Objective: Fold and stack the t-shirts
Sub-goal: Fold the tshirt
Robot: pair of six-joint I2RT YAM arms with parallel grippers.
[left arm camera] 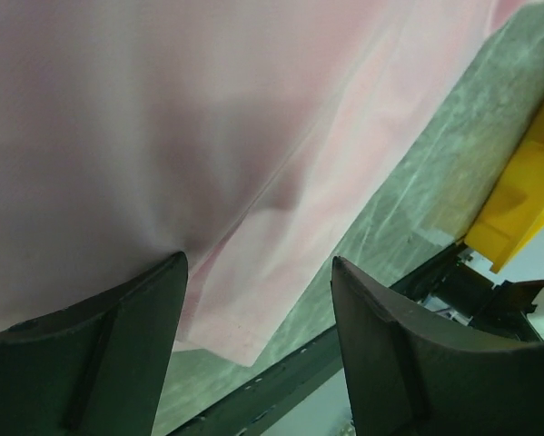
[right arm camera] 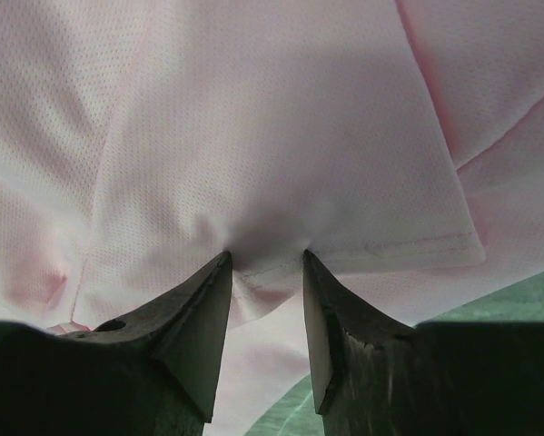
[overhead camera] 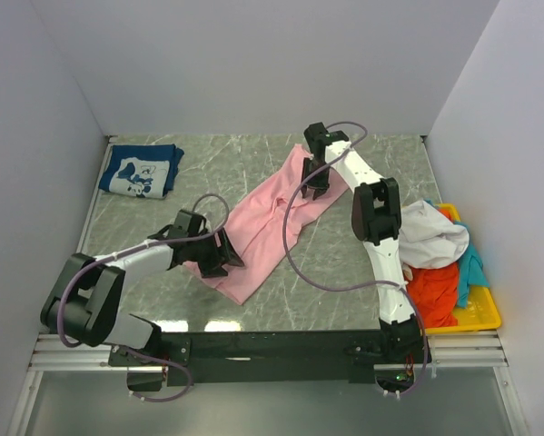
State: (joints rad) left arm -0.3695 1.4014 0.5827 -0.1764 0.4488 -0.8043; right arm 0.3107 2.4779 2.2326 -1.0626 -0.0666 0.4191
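Green marbled stone covers the table (overhead camera: 344, 263), which is boxed in by plain white walls (overhead camera: 253, 64) on three sides. A light-pink t-shirt (overhead camera: 272, 227) lies across the middle of it in a long diagonal band, running from the far centre down toward the near left, rumpled and partly doubled over along its length.

At the far left corner a navy t-shirt (overhead camera: 143, 171) with white print sits folded in a neat rectangle, well apart from the pink one. Along the right edge a shallow yellow tray (overhead camera: 480, 313) holds a loose heap: a white t-shirt (overhead camera: 430, 236) at its far end, an orange-red t-shirt (overhead camera: 432, 291) nearer the arms, and a teal t-shirt (overhead camera: 471, 268) showing between them at the outer side.

The left gripper (overhead camera: 219, 259) is down on the near-left end of the pink cloth. Its wrist view shows the jaws spread wide, with cloth passing between them and nothing pinched (creases gather at the tip of one finger only).

The right gripper (overhead camera: 312, 184) is at the far end of the same shirt. Its wrist view shows the jaws partly open with pink mesh near a stitched hem lying between the tips, not pinched, and wrinkles fanning out from that spot.
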